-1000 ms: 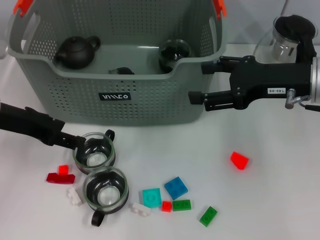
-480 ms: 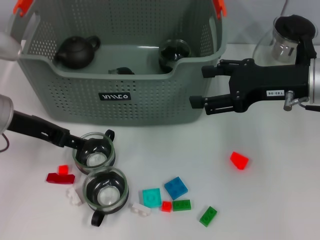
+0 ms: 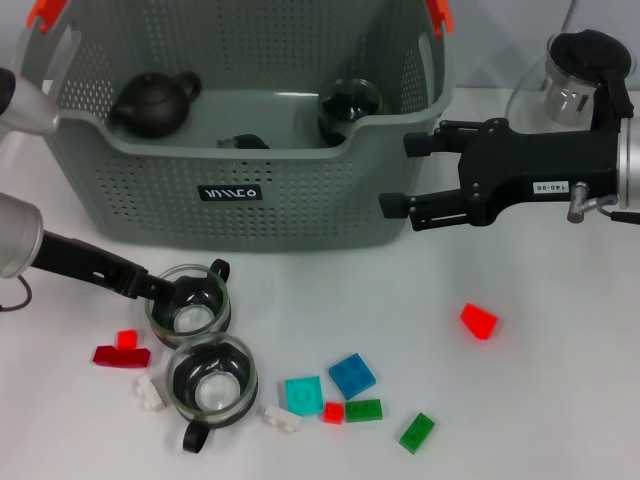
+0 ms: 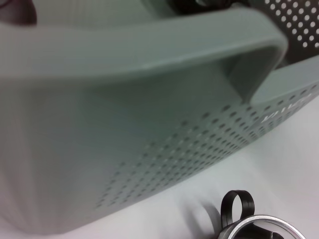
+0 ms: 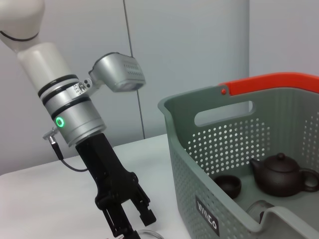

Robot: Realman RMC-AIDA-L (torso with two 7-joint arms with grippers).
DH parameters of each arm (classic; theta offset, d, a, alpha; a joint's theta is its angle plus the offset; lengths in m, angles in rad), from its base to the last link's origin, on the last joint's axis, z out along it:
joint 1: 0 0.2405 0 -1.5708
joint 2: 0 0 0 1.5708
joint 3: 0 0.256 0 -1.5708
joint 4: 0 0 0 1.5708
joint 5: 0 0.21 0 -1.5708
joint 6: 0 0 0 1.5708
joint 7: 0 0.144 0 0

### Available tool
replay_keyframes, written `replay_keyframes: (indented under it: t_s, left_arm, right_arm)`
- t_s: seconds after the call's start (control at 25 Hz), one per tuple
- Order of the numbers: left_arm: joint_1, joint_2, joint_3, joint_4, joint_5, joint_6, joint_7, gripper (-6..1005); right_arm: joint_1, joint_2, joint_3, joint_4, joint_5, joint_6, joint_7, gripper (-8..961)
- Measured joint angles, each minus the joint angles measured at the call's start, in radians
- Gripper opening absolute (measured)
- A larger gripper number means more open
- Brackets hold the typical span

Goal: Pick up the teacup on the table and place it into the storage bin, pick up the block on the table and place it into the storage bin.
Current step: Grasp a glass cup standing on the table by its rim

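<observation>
1. Up front, our left gripper (image 3: 160, 289) sits low at the rim of the nearer-to-bin teacup (image 3: 189, 302); fingertips are at the cup's left edge. They're open, not clamped. In the right wrist view the same gripper (image 5: 130, 219) points down w/ fingers a little apart over a glass rim.
2. Teacup is upright on the white worktop (image 3: 560, 400), just in front of the storage bin (image 3: 240, 190), handle toward the bin. Left wrist view shows that handle loop (image 4: 237, 205) and the bin wall (image 4: 149, 149) close behind.
3. A second teacup (image 3: 211, 375) stands upright touching the first, handle toward us.
4. Our right gripper (image 3: 398, 172) hovers beside the bin's right front corner, fingers spread wide, nothing between them.
5. Inside the bin: dark teapot (image 3: 152, 102), a glass cup (image 3: 348, 104), plus a small dark dish (image 5: 227, 185) seen from the right wrist.
6. Blocks lie loose on the worktop: red block (image 3: 479, 321) alone to the right; blue (image 3: 352, 376), teal (image 3: 302, 394), small red (image 3: 333, 412), two green (image 3: 364, 410) (image 3: 416, 432) grouped near the front; white (image 3: 150, 392) and dark-red (image 3: 121, 355) ones left of the cups.
7. A glass pitcher (image 3: 577, 80) w/ black lid stands behind the right arm.
</observation>
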Motion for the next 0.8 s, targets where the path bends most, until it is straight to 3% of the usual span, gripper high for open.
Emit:
replay_keyframes:
  t_s: [0.8]
  left_arm:
    - [-0.033, 0.006, 0.012, -0.095, 0.019, -0.072, 0.015, 825]
  right_arm:
    - [-0.004, 0.002, 0.007, 0.000, 0.000, 0.004, 0.001, 928]
